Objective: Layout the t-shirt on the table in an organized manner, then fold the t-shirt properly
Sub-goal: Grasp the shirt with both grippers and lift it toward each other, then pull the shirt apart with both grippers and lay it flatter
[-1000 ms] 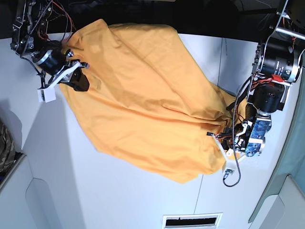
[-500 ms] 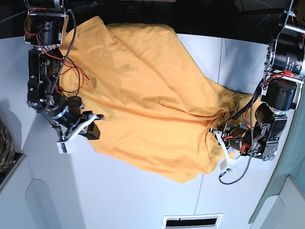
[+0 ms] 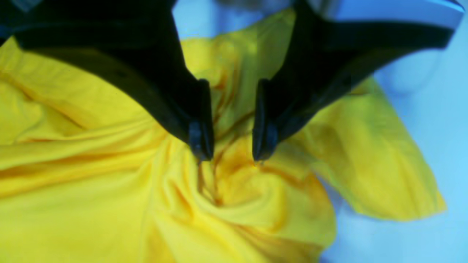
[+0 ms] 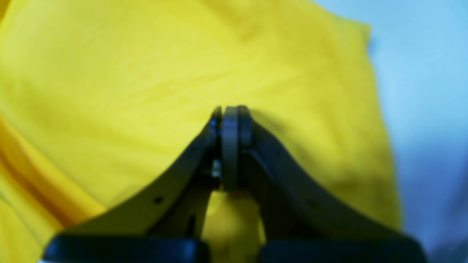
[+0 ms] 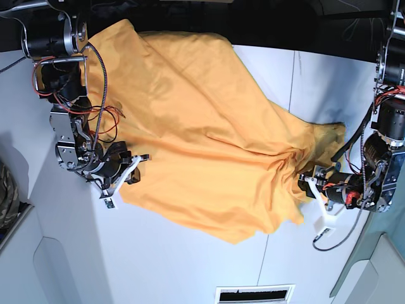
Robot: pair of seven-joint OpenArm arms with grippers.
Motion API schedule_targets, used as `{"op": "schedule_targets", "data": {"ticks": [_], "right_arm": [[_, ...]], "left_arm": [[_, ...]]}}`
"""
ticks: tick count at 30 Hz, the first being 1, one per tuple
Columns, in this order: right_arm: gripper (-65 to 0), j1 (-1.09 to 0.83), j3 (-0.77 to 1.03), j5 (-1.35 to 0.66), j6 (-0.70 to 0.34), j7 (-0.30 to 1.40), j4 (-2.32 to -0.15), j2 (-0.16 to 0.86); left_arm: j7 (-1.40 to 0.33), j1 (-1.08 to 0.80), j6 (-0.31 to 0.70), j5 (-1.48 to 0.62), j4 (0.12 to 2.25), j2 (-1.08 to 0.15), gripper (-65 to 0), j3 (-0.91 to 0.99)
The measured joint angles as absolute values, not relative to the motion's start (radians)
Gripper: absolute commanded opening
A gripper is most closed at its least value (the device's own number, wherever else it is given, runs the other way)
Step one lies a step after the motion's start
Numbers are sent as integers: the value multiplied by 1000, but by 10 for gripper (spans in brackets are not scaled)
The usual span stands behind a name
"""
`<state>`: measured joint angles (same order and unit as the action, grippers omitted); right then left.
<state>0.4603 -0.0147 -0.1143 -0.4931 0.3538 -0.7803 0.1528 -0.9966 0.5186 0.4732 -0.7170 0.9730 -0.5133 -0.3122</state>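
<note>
Left gripper (image 3: 228, 146), black, two-fingered: jaws parted with a clear gap, tips poised at a twisted bunch of cloth at centre frame of its wrist view; nothing clamped between them. In the base view it (image 5: 314, 190) sits at the right edge of the cloth, middle right of frame.

Right gripper (image 4: 229, 120), black, two-fingered: jaws pressed together, no cloth visibly between the tips; the yellow fabric lies behind them. In the base view it (image 5: 126, 174) sits at the cloth's left edge, middle left of frame.

Large plain orange-yellow short-sleeved cloth t-shirt (image 5: 202, 133): one, spread unfolded and wrinkled from upper left to middle right, gathered into folds near the left gripper, one sleeve (image 3: 380, 160) lying out to the right in the left wrist view.

Wide flat matte white table (image 5: 164, 266) with thin dark seams: one, under the shirt, bare along the lower frame.

Camouflage-patterned cloth (image 5: 6, 196): one, at the far left edge. Slotted white vent (image 5: 253, 294): one, bottom centre. Dark background along the top edge.
</note>
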Motion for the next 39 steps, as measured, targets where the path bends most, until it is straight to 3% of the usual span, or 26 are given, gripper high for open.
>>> {"op": "schedule_targets", "data": {"ticks": [3,7,18,24,36,39], "right_arm": [[-650,458,-15,-119,-497,352,-780,184],[-650,457,-15,-122,-493,352,-781,209],[-650,446,-15,-142,-501,354,-781,228],[-650,446,-15,-141,-498,358,-781,230],[-650,421,-15,-242,-510,390,-785,300],[-650,402,-15,-312,-522,416,-788,336]], "left_arm": [[-1022,486,581,-841,1081,-554,-443,-302],[-1085,386,688,-975,1228,-562,-515,-305],[-1100,97,690,-1000,1301,-487,-534,-307],[-982,30,690,-881,1301,-474,-534,-305],[-791,131,682,-696,1079,-478,-537,-300],[-780,214,612,-605,1018,-488,-572,-295]]}}
